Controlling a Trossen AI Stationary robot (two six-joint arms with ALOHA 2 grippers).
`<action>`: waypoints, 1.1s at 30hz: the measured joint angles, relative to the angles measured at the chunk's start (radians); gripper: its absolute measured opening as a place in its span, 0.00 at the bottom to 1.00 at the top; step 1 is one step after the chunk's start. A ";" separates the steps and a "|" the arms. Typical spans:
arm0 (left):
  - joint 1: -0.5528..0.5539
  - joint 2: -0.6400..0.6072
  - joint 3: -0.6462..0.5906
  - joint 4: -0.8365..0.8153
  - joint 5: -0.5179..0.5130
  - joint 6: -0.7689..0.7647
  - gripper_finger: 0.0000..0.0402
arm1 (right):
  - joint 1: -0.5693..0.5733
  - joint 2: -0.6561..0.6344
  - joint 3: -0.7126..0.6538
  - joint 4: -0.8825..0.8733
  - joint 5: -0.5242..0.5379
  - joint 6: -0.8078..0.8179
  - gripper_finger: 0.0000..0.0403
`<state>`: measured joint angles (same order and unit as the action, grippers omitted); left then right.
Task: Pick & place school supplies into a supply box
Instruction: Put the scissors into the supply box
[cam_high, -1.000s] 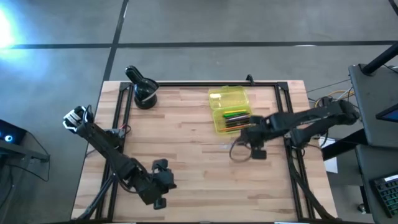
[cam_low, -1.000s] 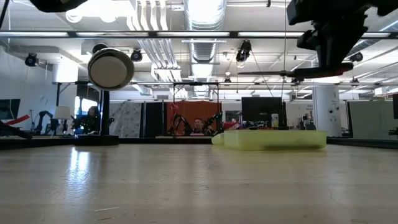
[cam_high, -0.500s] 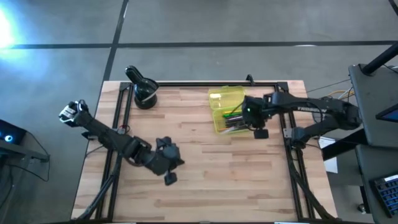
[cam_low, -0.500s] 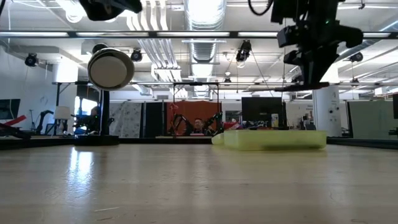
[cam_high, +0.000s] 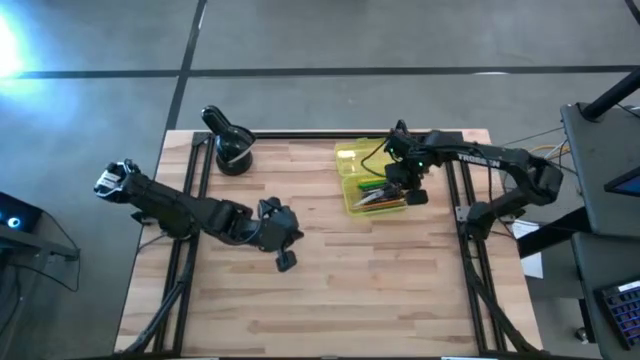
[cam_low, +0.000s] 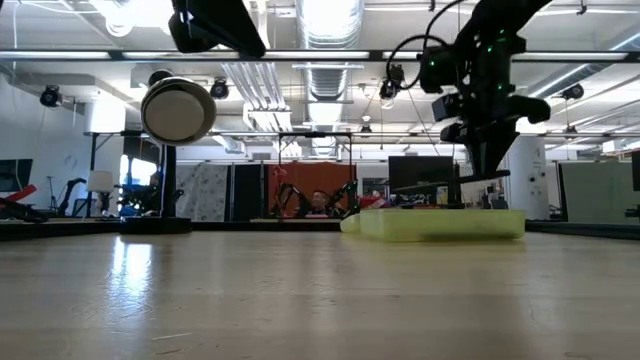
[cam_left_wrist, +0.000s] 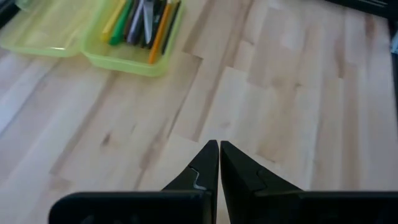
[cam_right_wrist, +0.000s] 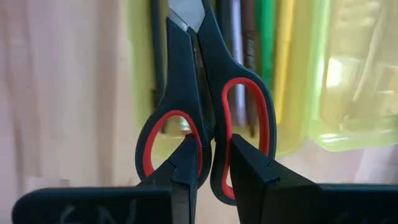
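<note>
From above, the supply box (cam_high: 372, 180) lies open near the far edge of the worktop (cam_high: 330, 300), toward its right corner, its lid folded out toward the far edge. Several pens (cam_high: 380, 190) already lie in its tray. The right gripper (cam_high: 398, 186) hangs directly over the tray; 1 second ago it was out over the bare boards nearer the middle of the right side, and half a second ago just at the box's right rim. The left gripper (cam_high: 284, 262) sits over the middle of the worktop, well apart from the box; it has swung in from the near left corner. A black round stand (cam_high: 232, 155) stays at the far left corner.

At table height, the right arm now dips lower toward the yellow-green box (cam_low: 440, 224) than before, with something thin and dark held just above its rim.

The left wrist camera shows its jaws pressed together on nothing, over bare wood, with the box (cam_left_wrist: 93, 37) and its pens (cam_left_wrist: 140, 22) ahead.

The right wrist camera settles what is carried: the jaws are clamped on the scissors (cam_right_wrist: 202, 118) between the red-lined handle loops, blades pointing along the tray, pens (cam_right_wrist: 264, 56) beneath.

By my reckoning the job is nearly done: I see no loose supplies on the boards, so only releasing the scissors remains, and perhaps shutting the lid.
</note>
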<state>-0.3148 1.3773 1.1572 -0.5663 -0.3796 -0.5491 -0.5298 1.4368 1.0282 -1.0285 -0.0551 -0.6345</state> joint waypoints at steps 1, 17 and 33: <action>0.009 0.000 0.000 0.000 0.000 0.005 0.00 | -0.016 0.012 0.002 0.009 -0.003 -0.015 0.13; 0.112 0.000 0.000 0.000 0.001 0.042 0.00 | -0.072 0.206 -0.012 0.144 -0.062 -0.017 0.13; 0.117 0.000 0.000 -0.002 0.001 0.052 0.00 | -0.070 0.270 -0.019 0.159 -0.059 0.052 0.36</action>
<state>-0.1982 1.3773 1.1572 -0.5687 -0.3785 -0.4973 -0.6003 1.7071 1.0096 -0.8696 -0.1139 -0.5823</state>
